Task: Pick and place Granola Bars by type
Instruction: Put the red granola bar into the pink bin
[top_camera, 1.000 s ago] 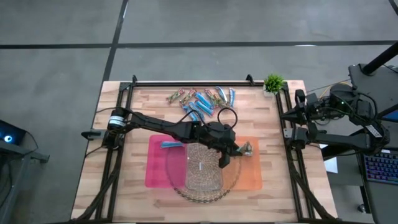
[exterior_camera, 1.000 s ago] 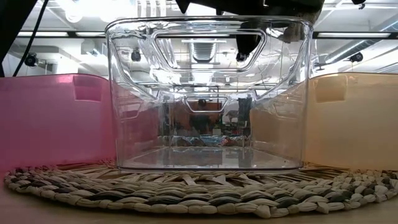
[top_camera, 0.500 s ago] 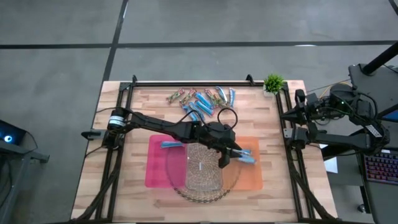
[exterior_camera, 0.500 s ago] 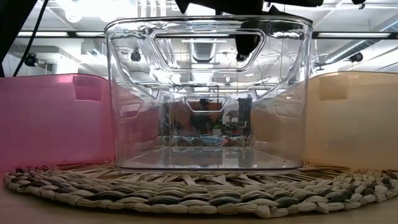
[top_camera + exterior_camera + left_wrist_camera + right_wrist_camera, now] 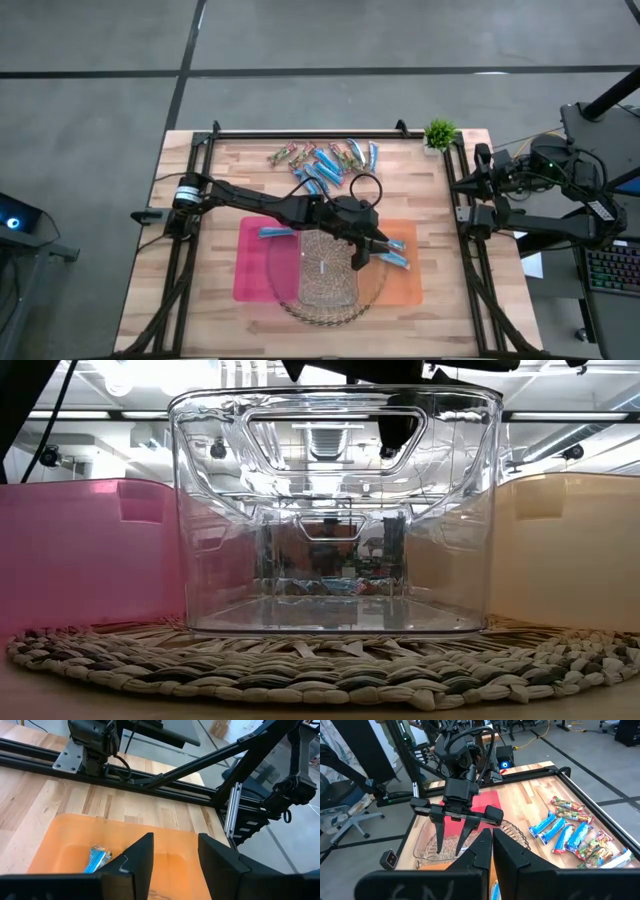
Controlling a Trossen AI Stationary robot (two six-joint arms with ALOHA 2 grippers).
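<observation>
Fingers of the left end effector (image 5: 372,251) stand apart, empty, above a blue granola bar (image 5: 98,858) in the orange bin (image 5: 65,837).

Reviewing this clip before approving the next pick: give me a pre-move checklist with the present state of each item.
1. Left gripper open, holding nothing: ok.
2. Blue bar lies inside the orange bin: ok.
3. Left gripper above the bin walls, free to retract: ok.
4. Pile of granola bars waits unsorted on the table at the far side: ok.
5. Right gripper shut, parked at the table's right edge, away from the pile: ok.
6. Pink bin holds a blue bar too, type sorting consistent: not ok.
</observation>
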